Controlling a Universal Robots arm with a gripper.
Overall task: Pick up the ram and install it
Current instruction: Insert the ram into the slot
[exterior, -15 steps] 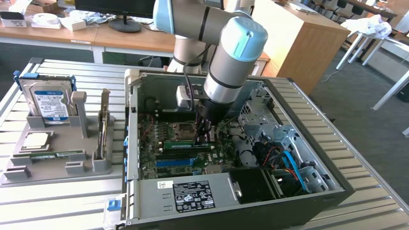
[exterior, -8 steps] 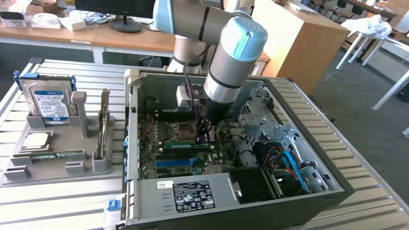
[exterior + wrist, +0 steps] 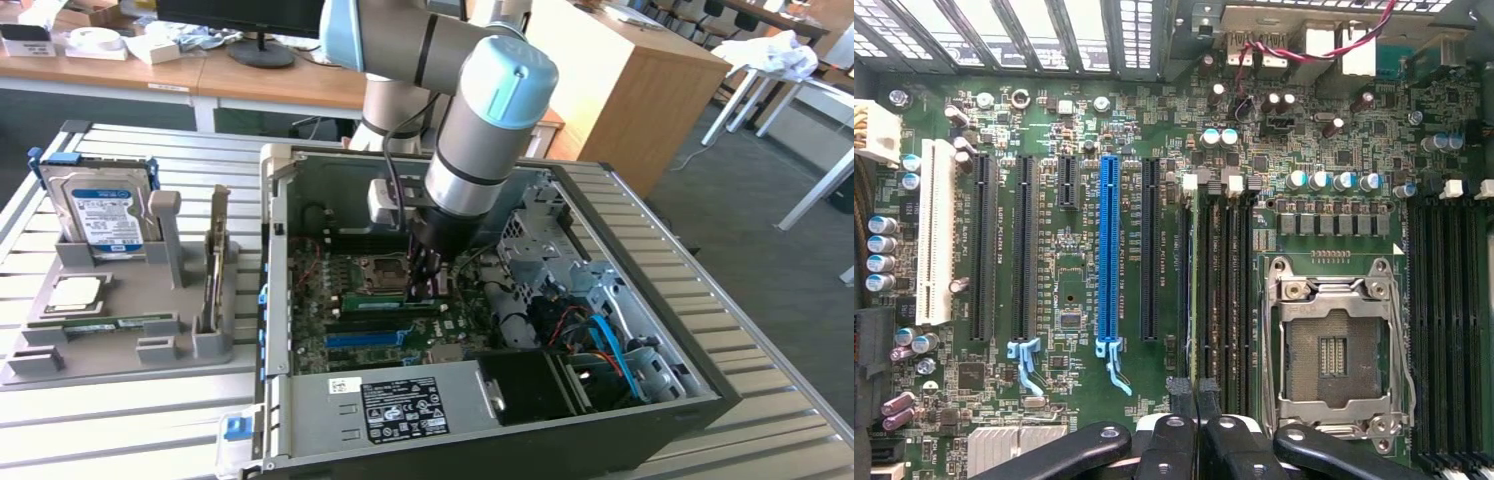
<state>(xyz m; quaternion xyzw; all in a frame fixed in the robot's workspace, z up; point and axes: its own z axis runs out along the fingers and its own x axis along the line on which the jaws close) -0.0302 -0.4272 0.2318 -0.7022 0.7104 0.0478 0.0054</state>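
Note:
The ram point(image 3: 1199, 290) is a thin green stick seen edge-on, standing in a black memory slot beside the empty processor socket point(image 3: 1334, 350). My gripper point(image 3: 1197, 392) is shut on its near end, with a black finger on either side. In the exterior view the gripper point(image 3: 427, 288) reaches down into the open computer case point(image 3: 400, 405). There the ram point(image 3: 380, 300) shows as a green strip on the motherboard, just under the fingers and to their left in that view.
A blue expansion slot point(image 3: 1109, 250) and black slots lie beside the memory slots. On the exterior view's left, a grey holder point(image 3: 120, 350) carries a blue-labelled hard drive point(image 3: 104, 215), a silver processor chip point(image 3: 76, 292), a flat green stick point(image 3: 107, 323) and an upright board point(image 3: 214, 260).

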